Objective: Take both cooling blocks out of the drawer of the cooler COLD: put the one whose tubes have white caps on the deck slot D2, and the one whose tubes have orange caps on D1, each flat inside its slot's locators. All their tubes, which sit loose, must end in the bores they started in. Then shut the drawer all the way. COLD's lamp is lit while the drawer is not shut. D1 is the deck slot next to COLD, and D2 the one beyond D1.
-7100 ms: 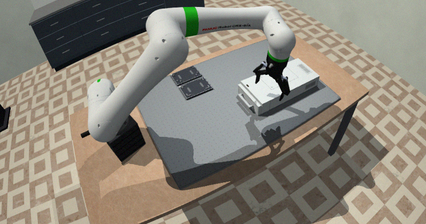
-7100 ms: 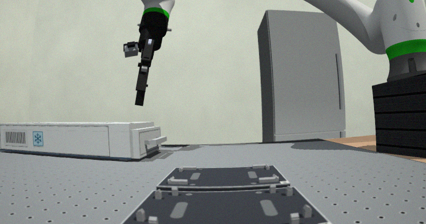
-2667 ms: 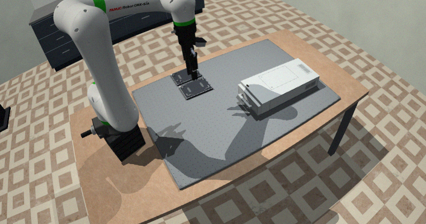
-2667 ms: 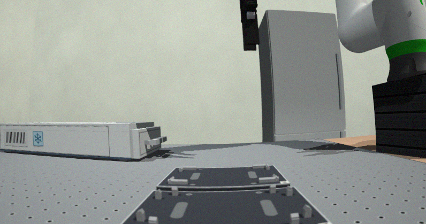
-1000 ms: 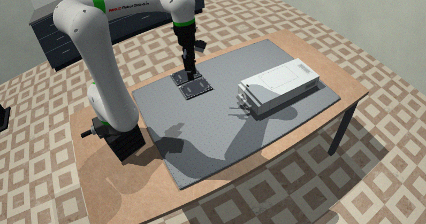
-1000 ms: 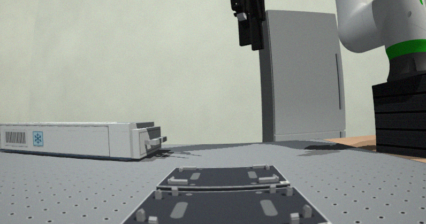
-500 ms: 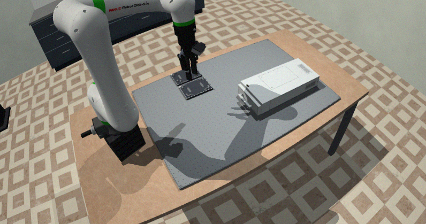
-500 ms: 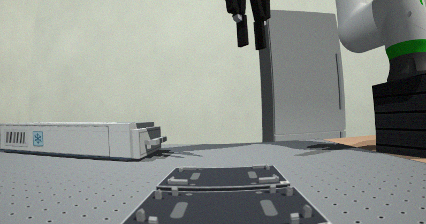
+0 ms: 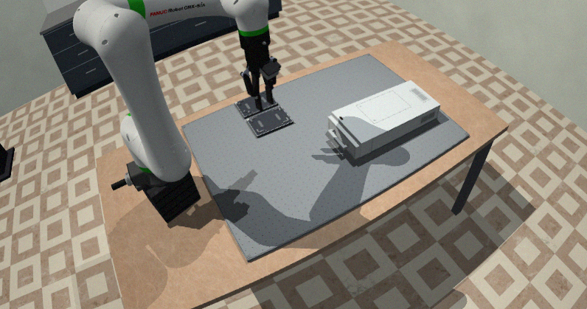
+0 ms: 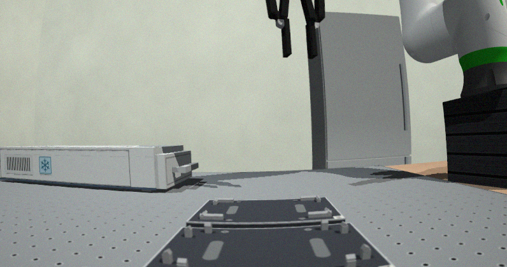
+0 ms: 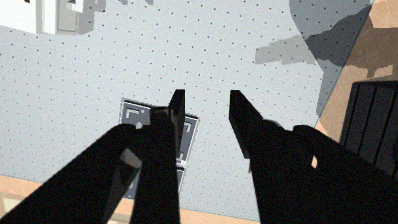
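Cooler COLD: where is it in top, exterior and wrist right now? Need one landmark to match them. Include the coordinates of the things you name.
Top: cooler COLD (image 9: 394, 113) (image 10: 78, 165) (image 11: 20, 15), right of centre.
Exterior: left edge, just below mid-height.
Wrist: top-left corner, cut off by the frame.
Shared landmark: the pair of dark deck slots (image 9: 271, 120) (image 10: 262, 209) (image 11: 188, 142), partly behind the gripper (image 9: 264, 105) (image 10: 299, 56) (image 11: 207, 91) in top and wrist.

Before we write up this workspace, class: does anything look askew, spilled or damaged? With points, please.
Nothing stands out: the cooler (image 9: 390, 113) (image 10: 85, 165) sits upright, and the two deck slots (image 9: 269, 121) (image 10: 262, 245); (image 9: 246, 106) (image 10: 262, 209) lie side by side, with no visible spill.
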Robot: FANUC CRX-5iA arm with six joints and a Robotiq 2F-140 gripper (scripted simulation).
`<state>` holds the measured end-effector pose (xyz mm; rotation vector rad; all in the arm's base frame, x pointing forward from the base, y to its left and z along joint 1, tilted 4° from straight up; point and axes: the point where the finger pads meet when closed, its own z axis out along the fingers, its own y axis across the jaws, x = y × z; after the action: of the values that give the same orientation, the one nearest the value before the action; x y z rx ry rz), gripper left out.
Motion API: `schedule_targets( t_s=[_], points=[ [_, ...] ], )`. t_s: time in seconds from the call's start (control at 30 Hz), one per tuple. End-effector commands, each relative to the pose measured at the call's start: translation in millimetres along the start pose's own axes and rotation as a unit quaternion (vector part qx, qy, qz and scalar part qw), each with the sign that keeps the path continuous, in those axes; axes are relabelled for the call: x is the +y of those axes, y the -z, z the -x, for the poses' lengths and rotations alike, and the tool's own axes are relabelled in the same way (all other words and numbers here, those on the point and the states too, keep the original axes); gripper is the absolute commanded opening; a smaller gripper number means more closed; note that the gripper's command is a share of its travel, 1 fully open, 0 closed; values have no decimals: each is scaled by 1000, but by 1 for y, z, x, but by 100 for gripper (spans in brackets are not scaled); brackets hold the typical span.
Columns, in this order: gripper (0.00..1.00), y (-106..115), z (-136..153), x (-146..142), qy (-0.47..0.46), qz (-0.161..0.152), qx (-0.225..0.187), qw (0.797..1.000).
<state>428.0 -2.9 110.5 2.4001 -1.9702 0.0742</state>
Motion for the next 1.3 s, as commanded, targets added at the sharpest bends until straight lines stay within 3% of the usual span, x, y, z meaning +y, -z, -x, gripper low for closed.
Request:
schedule_targets(
  t_s=[0.0,0.17,0.8,1.27],
  points=[
    [34,1,0,-1,-57,-1,2,998],
    [34,1,0,-1,-119,-1,2,993],
    [34,1,0,-1,-119,-1,2,993],
    [34,-26,-31,-39,-119,-1,2,993]
  ],
)
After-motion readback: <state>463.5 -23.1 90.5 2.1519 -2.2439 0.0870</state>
